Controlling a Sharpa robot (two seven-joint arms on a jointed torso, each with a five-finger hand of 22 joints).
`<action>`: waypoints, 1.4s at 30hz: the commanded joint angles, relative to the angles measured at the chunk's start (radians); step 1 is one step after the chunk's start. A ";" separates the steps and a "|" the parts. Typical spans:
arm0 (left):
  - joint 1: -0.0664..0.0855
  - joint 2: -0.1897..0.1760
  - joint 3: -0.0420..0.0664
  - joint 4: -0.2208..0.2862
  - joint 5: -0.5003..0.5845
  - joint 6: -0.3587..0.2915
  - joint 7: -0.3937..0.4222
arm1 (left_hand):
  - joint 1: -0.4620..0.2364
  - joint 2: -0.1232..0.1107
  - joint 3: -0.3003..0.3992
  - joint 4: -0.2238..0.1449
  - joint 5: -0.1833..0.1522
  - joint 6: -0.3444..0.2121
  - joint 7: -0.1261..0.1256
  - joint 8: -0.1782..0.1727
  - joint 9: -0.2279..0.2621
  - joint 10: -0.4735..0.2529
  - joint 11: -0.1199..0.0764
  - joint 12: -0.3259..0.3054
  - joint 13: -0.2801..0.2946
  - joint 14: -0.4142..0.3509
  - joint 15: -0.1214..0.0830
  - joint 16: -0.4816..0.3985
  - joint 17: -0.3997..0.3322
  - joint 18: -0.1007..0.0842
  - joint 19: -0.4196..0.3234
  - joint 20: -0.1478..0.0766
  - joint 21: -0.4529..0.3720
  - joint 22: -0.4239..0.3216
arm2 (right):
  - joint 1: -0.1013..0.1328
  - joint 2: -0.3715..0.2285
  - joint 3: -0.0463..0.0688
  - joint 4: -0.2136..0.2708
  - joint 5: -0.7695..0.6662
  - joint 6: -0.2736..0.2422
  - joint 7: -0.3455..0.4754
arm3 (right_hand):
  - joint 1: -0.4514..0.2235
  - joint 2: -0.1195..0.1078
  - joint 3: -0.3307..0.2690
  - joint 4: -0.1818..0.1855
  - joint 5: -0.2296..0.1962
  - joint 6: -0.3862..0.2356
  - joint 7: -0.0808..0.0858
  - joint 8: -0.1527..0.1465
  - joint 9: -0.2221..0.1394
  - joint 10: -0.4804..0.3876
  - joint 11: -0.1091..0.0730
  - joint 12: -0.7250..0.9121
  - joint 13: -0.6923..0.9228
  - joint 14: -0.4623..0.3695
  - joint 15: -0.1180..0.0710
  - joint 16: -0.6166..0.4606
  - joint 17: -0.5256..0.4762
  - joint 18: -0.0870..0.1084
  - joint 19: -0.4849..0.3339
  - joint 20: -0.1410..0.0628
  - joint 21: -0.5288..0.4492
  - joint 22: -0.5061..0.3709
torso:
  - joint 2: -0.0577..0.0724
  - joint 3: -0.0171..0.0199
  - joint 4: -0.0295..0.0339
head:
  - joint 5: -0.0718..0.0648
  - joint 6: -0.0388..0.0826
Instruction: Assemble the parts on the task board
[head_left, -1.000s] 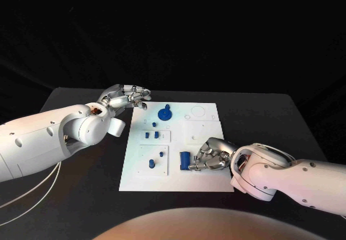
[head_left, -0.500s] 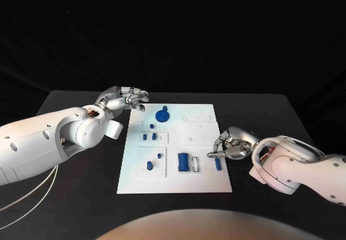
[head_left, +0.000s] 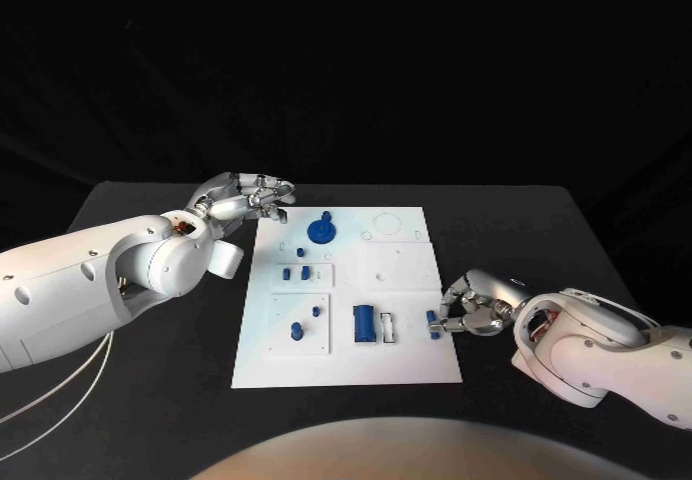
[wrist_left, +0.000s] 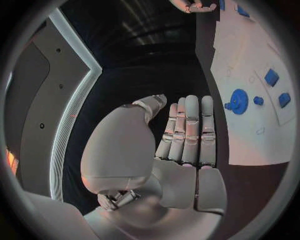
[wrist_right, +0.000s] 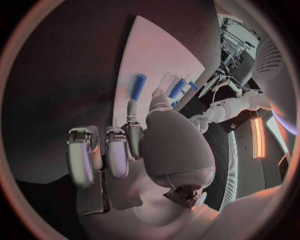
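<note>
Black surface under a dark backdrop; the task board (head_left: 411, 372) lies mid-surface. My right hand (head_left: 479, 305), fingers curled and empty, sits beside its right edge, by a small blue part (head_left: 434, 324). I'd say that part needs pinching and seating next. My left hand (head_left: 248, 196) hangs empty, fingers together, off the far-left corner.

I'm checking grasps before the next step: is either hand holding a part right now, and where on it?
Nothing is clearly held. The left hand rests empty beside the task board. The right hand has fingertips at a small blue part on the board's edge; whether it is gripped cannot be told.
</note>
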 joint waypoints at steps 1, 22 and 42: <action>0.000 0.000 0.001 0.003 -0.001 0.014 0.014 | -0.007 -0.003 0.001 -0.002 0.004 -0.009 0.000 0.005 0.001 -0.006 0.001 0.003 0.002 -0.002 0.003 -0.005 0.002 0.010 0.002 0.006 -0.003 -0.001 | -0.008 0.010 0.000 -0.006 -0.062 0.014 -0.034 | 0.003 0.001 -0.006 0.001 -0.003 0.009 0.000 -0.004 -0.001 0.003 0.004 -0.001 0.087 0.098 0.007 -0.002 0.238 -0.008 0.092 0.009 -0.005 0.255 | 0.001 -0.0006 0.0010 | 0.002 0.000; 0.000 0.000 0.001 0.003 -0.001 0.016 0.014 | -0.007 -0.003 0.001 -0.002 0.004 -0.009 0.000 0.005 0.001 -0.006 0.001 0.003 0.002 -0.002 0.003 -0.005 0.002 0.010 0.002 0.006 -0.003 -0.001 | -0.040 0.077 -0.001 -0.066 -0.122 0.035 -0.077 | 0.113 0.026 -0.020 -0.007 0.016 0.040 -0.012 -0.014 -0.021 0.010 -0.007 0.007 0.093 0.099 -0.002 -0.001 0.241 -0.009 0.095 0.003 0.001 0.257 | 0.000 -0.0008 0.0013 | 0.006 -0.004; 0.000 -0.001 0.001 0.003 -0.001 0.016 0.013 | -0.007 -0.002 0.001 -0.002 0.005 -0.010 0.000 0.007 0.002 -0.007 0.001 0.004 0.003 -0.003 0.003 -0.005 0.002 0.010 0.002 0.006 -0.004 -0.001 | -0.042 0.075 0.000 -0.020 -0.095 -0.021 -0.087 | -0.038 -0.215 0.897 -0.151 -0.026 0.052 -0.020 0.007 0.016 0.023 -0.015 0.014 0.107 0.100 -0.010 0.000 0.244 -0.012 0.100 -0.005 0.010 0.260 | -0.001 -0.0009 0.0008 | 0.005 0.000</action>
